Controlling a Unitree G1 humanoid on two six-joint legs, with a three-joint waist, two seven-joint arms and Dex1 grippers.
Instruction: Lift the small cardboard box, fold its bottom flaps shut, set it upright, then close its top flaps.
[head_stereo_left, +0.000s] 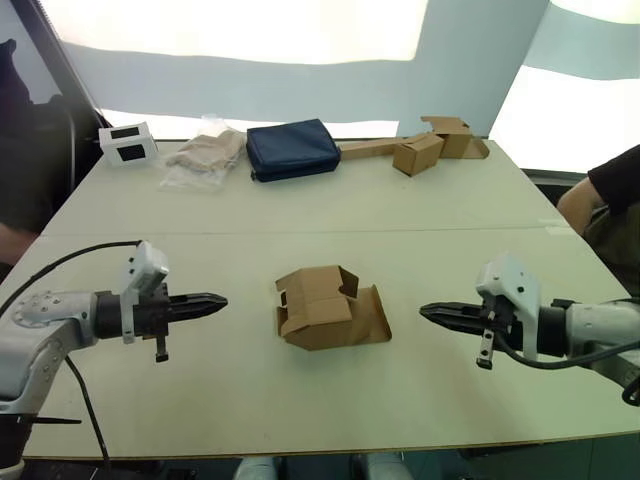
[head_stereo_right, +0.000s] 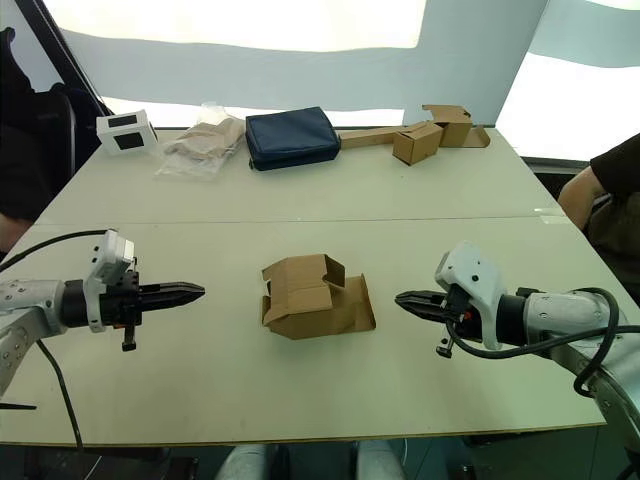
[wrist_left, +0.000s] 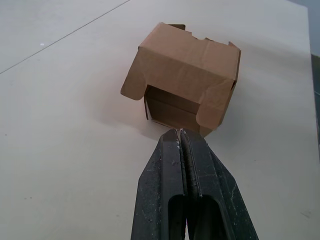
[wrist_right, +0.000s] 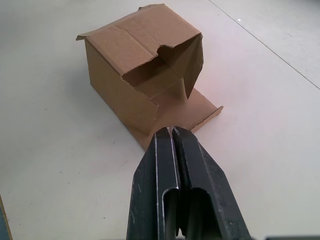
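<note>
Both your grippers, left gripper (head_stereo_left: 218, 301) and right gripper (head_stereo_left: 428, 313), flank the small cardboard box (head_stereo_left: 325, 306) (lying on its side, flaps loose), fingers pressed together.

Robot test lab, pale worktable (head_stereo_left: 300, 210) standing before a white backdrop, a navy pouch (head_stereo_left: 292, 149), plastic bag (head_stereo_left: 205, 157) and cardboard boxes (head_stereo_left: 432, 145) lying along the table's far edge, people sitting beside the table

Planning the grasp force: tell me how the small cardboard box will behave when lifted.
The small cardboard box looks hollow, so probably light. Its loose open flaps would likely flop and bend under a pinch. Lying tipped on the table, it may slide when nudged.
</note>
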